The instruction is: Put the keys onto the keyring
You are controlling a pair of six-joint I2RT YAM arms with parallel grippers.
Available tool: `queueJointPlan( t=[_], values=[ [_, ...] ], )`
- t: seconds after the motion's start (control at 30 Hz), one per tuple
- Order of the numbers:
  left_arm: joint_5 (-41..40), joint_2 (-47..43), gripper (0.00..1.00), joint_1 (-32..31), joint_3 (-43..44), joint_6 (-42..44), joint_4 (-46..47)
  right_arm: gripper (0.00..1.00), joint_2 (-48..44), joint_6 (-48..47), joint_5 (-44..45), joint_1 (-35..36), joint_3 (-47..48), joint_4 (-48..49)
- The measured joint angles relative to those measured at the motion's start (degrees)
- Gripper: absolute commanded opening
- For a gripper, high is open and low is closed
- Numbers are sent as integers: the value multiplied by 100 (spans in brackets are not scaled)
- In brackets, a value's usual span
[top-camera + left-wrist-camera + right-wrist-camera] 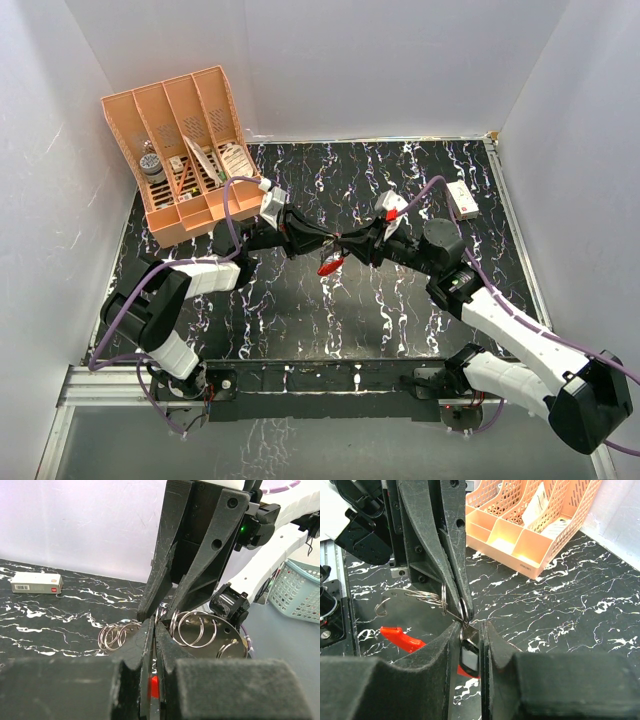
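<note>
My two grippers meet tip to tip above the middle of the table. The left gripper [316,240] [154,625] is shut on the keyring [330,265], whose red part [155,686] shows between its jaws. The keyring's red crescent [402,637] hangs below, and thin silver rings [426,597] [192,628] sit at the left fingertips. My right gripper [347,243] [470,627] is slightly open around a thin silver ring, and a small dark piece with a pale middle shows beyond its pads. That piece hangs from a small silver ring at the left gripper's tips.
An orange desk organizer [185,150] [530,525] stands at the back left. A small white box with a red mark [461,199] [36,582] lies at the back right. White walls close in the black marbled table [300,320].
</note>
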Motion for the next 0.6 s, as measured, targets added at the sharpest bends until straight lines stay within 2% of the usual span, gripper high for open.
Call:
queueJointPlan(
  t=[0.13, 0.2, 0.33, 0.6],
  values=[
    [114, 20, 0, 37, 17, -66, 0, 9, 35, 2, -22, 0, 0, 11],
    [173, 52, 0, 48, 61, -109, 4, 8, 35, -11, -22, 0, 0, 11],
    [271, 96, 0, 52, 81, -184, 4, 17, 37, -20, -22, 0, 0, -13],
    [450, 184, 0, 85, 131, -271, 44, 18, 79, -44, -44, -2, 0, -24]
  ],
)
